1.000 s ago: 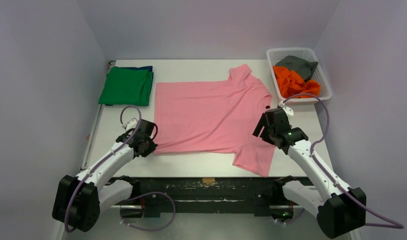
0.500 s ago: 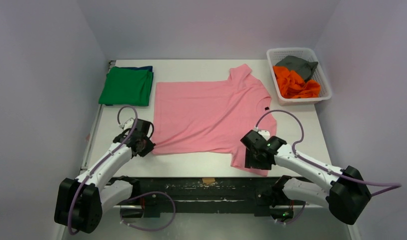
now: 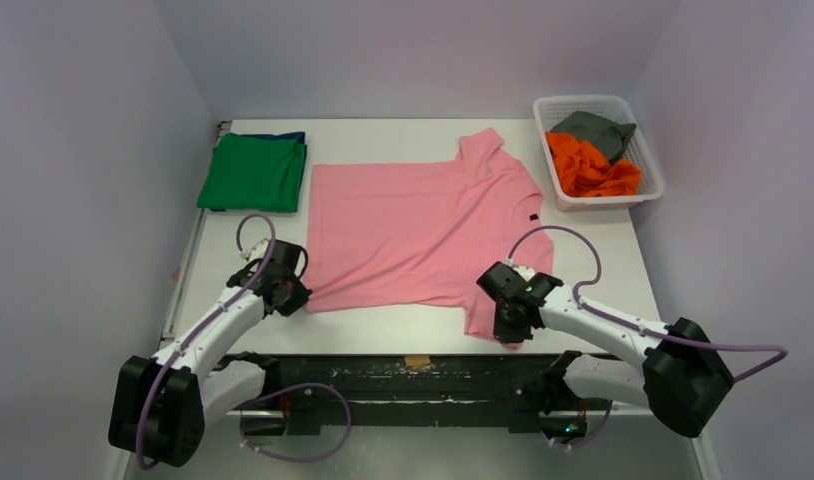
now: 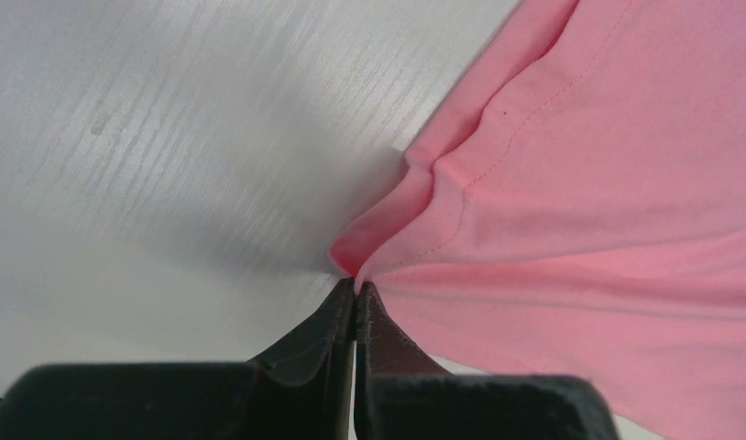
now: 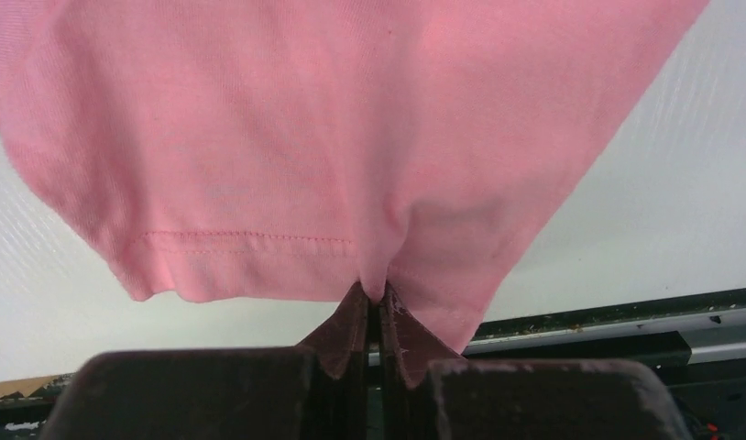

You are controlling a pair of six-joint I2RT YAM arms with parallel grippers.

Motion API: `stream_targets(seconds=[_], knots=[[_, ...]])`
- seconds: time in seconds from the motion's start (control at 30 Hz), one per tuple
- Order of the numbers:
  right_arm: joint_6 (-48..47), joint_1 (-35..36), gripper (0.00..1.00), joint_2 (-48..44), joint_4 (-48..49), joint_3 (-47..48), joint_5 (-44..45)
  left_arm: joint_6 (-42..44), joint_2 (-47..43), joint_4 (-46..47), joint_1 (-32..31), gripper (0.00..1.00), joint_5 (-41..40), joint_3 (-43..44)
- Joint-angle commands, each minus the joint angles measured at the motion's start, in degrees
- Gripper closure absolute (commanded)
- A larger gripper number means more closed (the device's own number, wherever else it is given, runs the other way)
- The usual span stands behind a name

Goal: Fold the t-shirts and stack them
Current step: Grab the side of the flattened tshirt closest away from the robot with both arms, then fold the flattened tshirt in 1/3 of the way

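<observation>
The pink t-shirt (image 3: 413,230) lies spread flat in the middle of the table, its collar toward the right. My left gripper (image 3: 301,296) is shut on the shirt's near left corner (image 4: 388,240), where the hem bunches into the fingertips. At the near sleeve my right gripper (image 3: 505,335) is shut on a pinch of the sleeve hem (image 5: 259,240), close to the table's front edge. A folded green t-shirt (image 3: 253,172) sits on a dark blue one (image 3: 288,136) at the back left. An orange t-shirt (image 3: 588,167) and a grey one (image 3: 595,130) lie crumpled in the basket.
The white mesh basket (image 3: 643,158) stands at the back right corner. The table's black front rail (image 3: 413,375) runs just below the right gripper. Purple-grey walls close in on both sides and the back.
The right arm swung from the shirt's right side down to the near sleeve, lowered onto its hem and its jaws went from open to shut. The left gripper held still.
</observation>
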Motion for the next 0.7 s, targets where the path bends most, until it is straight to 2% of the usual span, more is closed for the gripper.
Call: stream_targets(seconds=[0.0, 0.17, 0.33, 0.5, 0.67], knots=[[1.50, 0.32, 1.00, -1.55, -2.02, 0.44, 1.88, -0.68, -2.05, -1.08, 0.41, 1.00, 0.96, -0.27], [1.45, 0.74, 1.00, -8.48, -16.55, 5.01, 0.96, -2.81, -7.70, -5.69, 0.39, 1.00, 1.62, -1.67], [3.13, 2.45, 1.00, -12.32, -24.12, 5.65, -2.57, -4.30, -13.85, -10.04, 0.39, 1.00, 2.69, -2.45], [4.84, 4.03, 1.00, -15.74, -26.27, 6.03, -2.33, -4.77, -19.18, -12.57, 0.31, 1.00, 3.14, -3.15], [3.78, 4.05, 1.00, -15.72, -20.55, 7.08, -1.30, -4.49, -19.76, -11.09, 0.31, 1.00, 4.11, -3.46]])
